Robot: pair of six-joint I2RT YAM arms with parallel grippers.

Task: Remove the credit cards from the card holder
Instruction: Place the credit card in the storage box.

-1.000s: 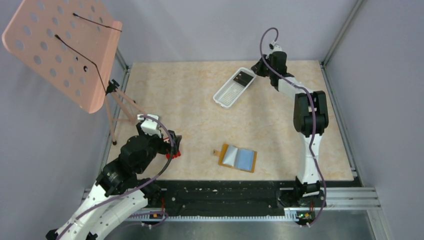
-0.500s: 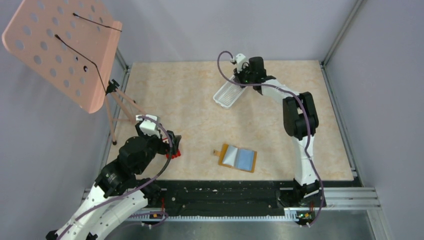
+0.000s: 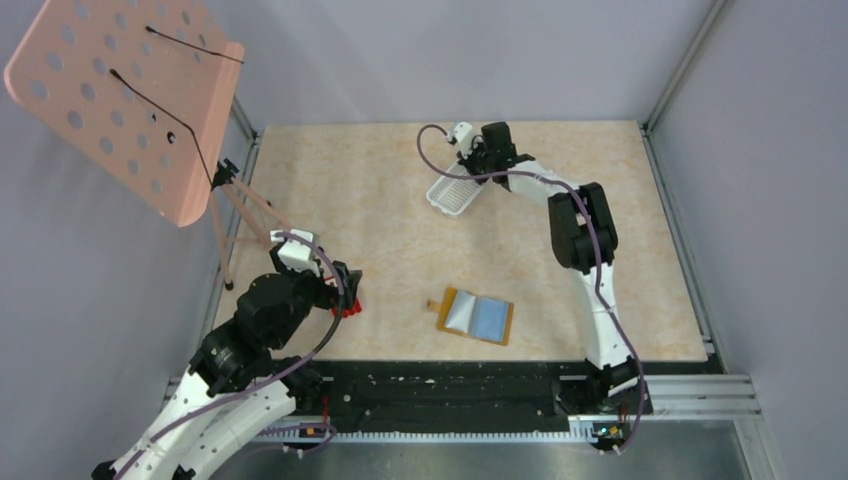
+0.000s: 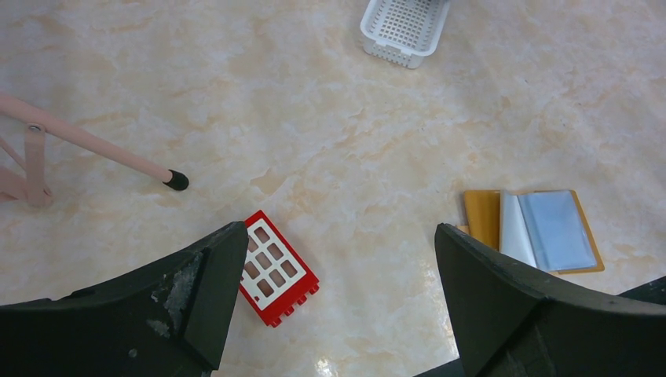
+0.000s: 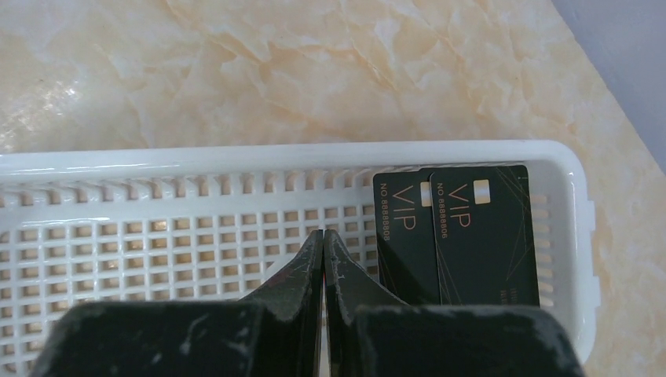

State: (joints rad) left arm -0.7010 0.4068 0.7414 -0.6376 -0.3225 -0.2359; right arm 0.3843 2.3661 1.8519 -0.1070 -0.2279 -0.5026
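A: Spreading across the whole cell floor as a marbled beige table (image 3: 400,200). Carrying a pink perforated stand (image 3: 120,100) at the far left, running off past the frame's edge.

B: Reaching far back with the right gripper (image 5: 323,245), hovering over a white tray (image 5: 236,157). Pressing both fingers flat together, gripping nothing.

A: Hanging high at the near left with the left gripper (image 4: 339,239), gaping wide apart and holding nothing.

B: From overhead, covering the tray's far end with the right wrist and hiding its contents there.

A: Lying open and flat toward the near edge as the card holder (image 3: 477,316), well apart from the tray. Showing a tan border and blue-grey inner panels. Possibly keeping something in those pockets, but looking too small and glossy for telling.

B: Sitting below the left fingers as a red gridded block (image 4: 276,269), slipping partly behind one of them.

A: Resting at one end of the tray as the credit cards (image 5: 459,236), two dark ones reading "VIP". Overlapping, with lower edges disappearing behind the gripper.
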